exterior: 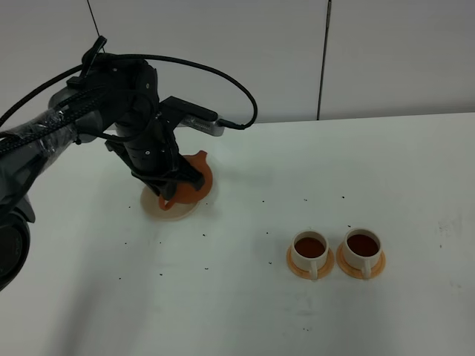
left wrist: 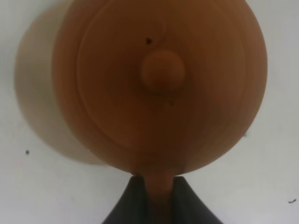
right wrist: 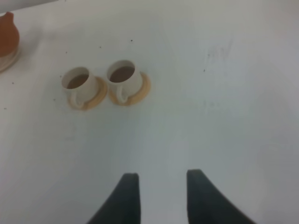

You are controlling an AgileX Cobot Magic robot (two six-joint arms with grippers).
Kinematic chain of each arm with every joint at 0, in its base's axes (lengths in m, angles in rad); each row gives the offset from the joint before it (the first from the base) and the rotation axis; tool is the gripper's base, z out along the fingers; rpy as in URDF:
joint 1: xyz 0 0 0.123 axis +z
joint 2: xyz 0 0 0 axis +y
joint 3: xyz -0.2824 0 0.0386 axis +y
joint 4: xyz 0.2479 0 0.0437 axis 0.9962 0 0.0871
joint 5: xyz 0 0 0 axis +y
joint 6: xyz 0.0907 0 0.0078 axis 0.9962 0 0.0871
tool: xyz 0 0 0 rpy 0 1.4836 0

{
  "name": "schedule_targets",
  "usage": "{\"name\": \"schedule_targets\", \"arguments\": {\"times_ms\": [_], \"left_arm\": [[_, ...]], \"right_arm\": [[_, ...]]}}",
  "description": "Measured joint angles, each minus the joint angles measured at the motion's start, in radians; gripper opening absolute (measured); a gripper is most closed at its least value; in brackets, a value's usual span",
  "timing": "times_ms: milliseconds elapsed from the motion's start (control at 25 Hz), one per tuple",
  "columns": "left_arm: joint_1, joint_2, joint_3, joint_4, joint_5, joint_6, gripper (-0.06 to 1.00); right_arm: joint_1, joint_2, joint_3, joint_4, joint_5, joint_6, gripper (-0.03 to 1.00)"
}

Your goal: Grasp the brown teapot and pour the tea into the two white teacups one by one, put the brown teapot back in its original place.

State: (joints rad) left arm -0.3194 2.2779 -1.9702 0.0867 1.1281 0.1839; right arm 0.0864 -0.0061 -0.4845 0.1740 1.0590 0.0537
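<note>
The brown teapot (exterior: 194,174) is over the right part of the cream coaster (exterior: 167,208), at the left of the table. I cannot tell if it rests on the coaster. My left gripper (exterior: 169,189) is shut on the teapot's handle. The left wrist view looks down on the lid and knob of the teapot (left wrist: 159,84), with its handle between my dark fingers (left wrist: 128,205) and the coaster (left wrist: 35,93) showing beside it. The two white teacups (exterior: 309,248) (exterior: 363,246) stand side by side on orange saucers and hold dark tea. My right gripper (right wrist: 159,186) is open and empty, well short of the cups (right wrist: 78,83) (right wrist: 124,76).
The white table (exterior: 245,311) bears small dark specks. A grey wall runs along the table's far edge. The left arm's black cable (exterior: 223,81) loops above the teapot. The right arm does not show in the exterior high view.
</note>
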Motion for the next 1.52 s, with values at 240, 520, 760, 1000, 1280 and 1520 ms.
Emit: {"name": "schedule_targets", "arguments": {"times_ms": [240, 520, 760, 1000, 1280, 1520], "left_arm": [[0.024, 0.0, 0.0, 0.02, 0.035, -0.024, 0.17], [0.051, -0.001, 0.007, 0.026, 0.051, -0.027, 0.17], [0.051, -0.001, 0.073, 0.041, -0.006, -0.027, 0.17], [0.051, -0.001, 0.081, 0.048, -0.045, -0.022, 0.17], [0.051, -0.001, 0.081, 0.049, -0.073, -0.022, 0.17], [0.051, -0.001, 0.081, 0.049, -0.046, -0.02, 0.17]], "right_arm": [[0.0, 0.0, 0.0, 0.0, 0.0, 0.0, 0.24], [0.0, 0.0, 0.0, 0.0, 0.0, 0.0, 0.24], [0.0, 0.0, 0.0, 0.0, 0.0, 0.0, 0.24], [0.0, 0.0, 0.0, 0.0, 0.0, 0.0, 0.24], [0.0, 0.0, 0.0, 0.0, 0.0, 0.0, 0.24], [0.0, 0.0, 0.0, 0.0, 0.0, 0.0, 0.24]]}}
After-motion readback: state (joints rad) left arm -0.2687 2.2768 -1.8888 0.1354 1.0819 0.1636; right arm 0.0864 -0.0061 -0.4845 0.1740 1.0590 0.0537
